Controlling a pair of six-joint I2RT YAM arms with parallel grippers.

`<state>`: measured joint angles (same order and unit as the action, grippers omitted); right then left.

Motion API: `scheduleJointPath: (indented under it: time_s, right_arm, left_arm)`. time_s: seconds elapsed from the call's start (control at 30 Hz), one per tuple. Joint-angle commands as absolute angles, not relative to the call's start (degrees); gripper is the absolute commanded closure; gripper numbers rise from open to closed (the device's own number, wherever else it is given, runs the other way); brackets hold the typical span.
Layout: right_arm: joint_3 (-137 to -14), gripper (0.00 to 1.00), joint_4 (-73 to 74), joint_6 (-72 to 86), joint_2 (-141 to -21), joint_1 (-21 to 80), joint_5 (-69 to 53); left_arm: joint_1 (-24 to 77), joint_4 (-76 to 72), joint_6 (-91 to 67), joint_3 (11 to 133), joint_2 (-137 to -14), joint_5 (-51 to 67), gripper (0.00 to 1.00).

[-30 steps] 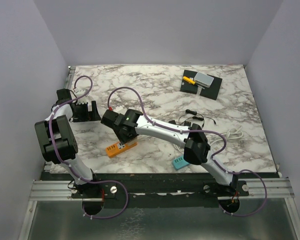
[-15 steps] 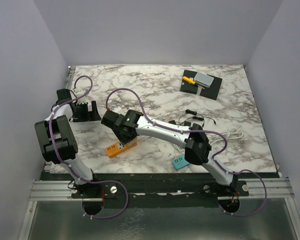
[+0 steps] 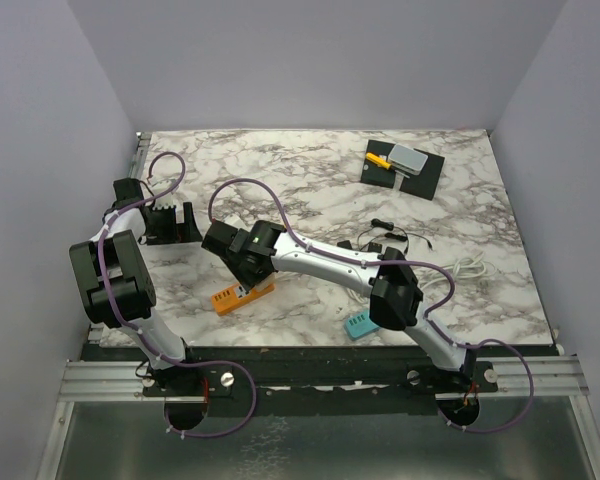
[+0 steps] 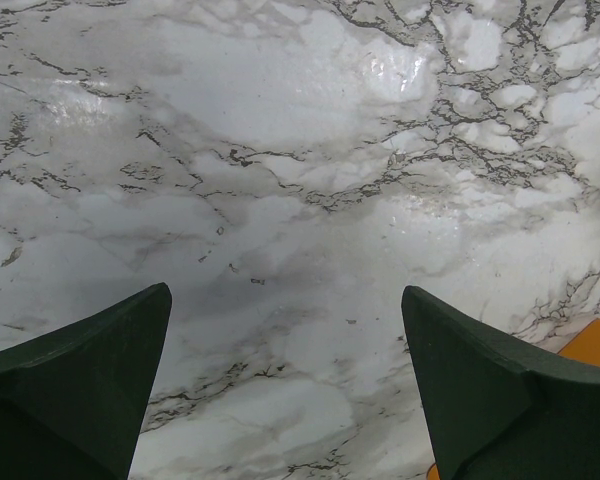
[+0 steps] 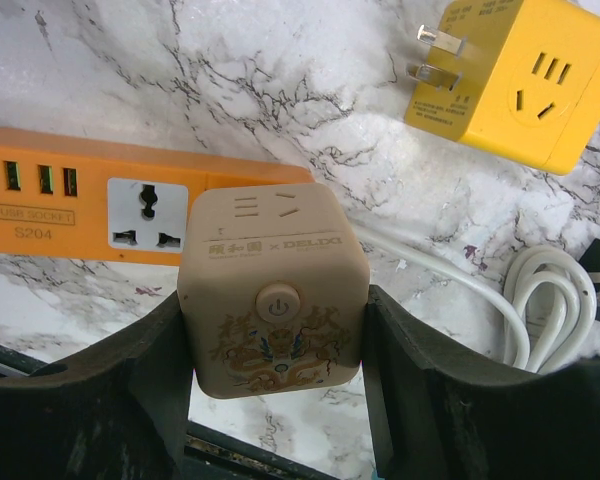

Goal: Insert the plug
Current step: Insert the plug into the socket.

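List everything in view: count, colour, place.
table: one, white marble, under everything
power strip: one, orange, front, left of centre
cube plug: one, beige, between right jaws, by the strip
cube adapter: one, yellow, on marble near the coil
cable coil: one, white, beside the cube plug
mat: one, black, far right, under grey part and yellow part
small block: one, teal, front edge
left jaws: two, dark green, open over bare marble
right jaws: two, dark, closed on the cube plug
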<state>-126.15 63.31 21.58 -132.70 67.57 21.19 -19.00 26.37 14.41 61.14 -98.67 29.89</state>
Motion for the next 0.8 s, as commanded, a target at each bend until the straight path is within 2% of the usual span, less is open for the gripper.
scheduleJointPath:
  time_s: [0.0, 0.5, 0.77]
  right_arm:
    - [-123.6, 0.99, 67.9, 22.5, -134.2, 67.3, 23.8]
    - [-121.7, 1.00, 69.4, 24.3, -136.1, 67.7, 24.8]
    - [-117.5, 0.99, 66.3, 23.0, -132.0, 67.7, 27.1]
  left_arm:
    - [-19.0, 27.7, 15.1, 60.7, -97.6, 29.3, 0.01]
    - [-19.0, 28.4, 15.5, 60.9, -97.2, 29.7, 0.01]
    - [-19.0, 28.4, 15.5, 60.9, -97.8, 29.7, 0.01]
